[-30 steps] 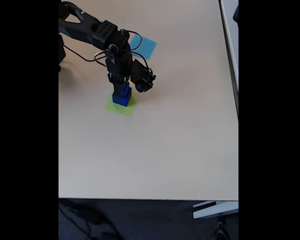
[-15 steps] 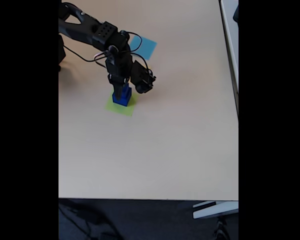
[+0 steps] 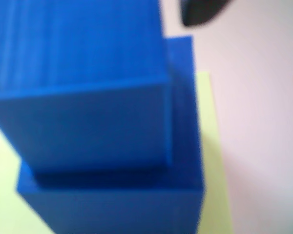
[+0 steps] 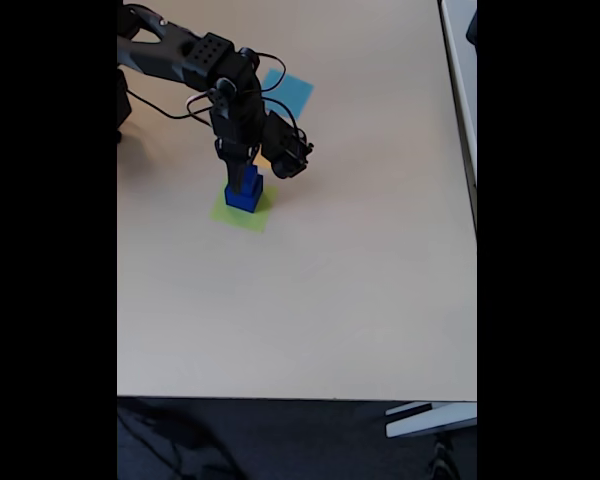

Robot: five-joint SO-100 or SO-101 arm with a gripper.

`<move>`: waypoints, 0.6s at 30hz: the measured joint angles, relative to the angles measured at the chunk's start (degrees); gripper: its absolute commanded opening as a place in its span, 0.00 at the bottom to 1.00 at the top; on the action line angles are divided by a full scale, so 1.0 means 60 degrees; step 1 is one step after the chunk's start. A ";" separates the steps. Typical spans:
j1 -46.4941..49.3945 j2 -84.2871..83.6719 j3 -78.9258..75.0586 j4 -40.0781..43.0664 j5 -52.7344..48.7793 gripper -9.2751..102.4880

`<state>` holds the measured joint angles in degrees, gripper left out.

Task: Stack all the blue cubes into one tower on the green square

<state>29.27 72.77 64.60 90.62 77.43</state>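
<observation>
Where the green square (image 4: 241, 212) lies on the desk (image 4: 360, 280), the blue cubes (image 4: 244, 191) stand stacked on it as a tower (image 3: 102, 141). The jaws (image 4: 242, 172) sit right at the tower's top; whether they grip it, cannot tell. A light blue paper square (image 4: 289, 92) lies beyond the green square.

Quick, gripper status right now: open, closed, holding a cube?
Gripper: right above the tower of blue cubes on the green square; part open, but whether gripping cannot be told.
</observation>
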 measured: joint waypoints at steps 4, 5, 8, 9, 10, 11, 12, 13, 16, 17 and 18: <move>-0.0044 0.0469 -0.0527 0.0352 -0.0322 0.31; -0.0103 0.0659 -0.0732 0.0469 -0.0381 0.29; -0.0483 0.1201 -0.1626 0.0645 -0.0571 0.27; -0.0674 0.1377 -0.1992 0.0703 -0.0571 0.26; -0.0894 0.1538 -0.2358 0.0732 -0.0571 0.26; -0.1143 0.1685 -0.2695 0.0732 -0.0571 0.26; -0.1406 0.1787 -0.3003 0.0732 -0.0571 0.26; -0.1714 0.1875 -0.3223 0.0732 -0.0469 0.26; -0.2637 0.1978 -0.3398 0.0483 -0.0132 0.26; -0.2944 0.1978 -0.3398 0.0396 0.0103 0.27; -0.3208 0.1978 -0.3398 0.0352 0.0352 0.27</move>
<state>10.02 84.64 44.21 92.72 79.54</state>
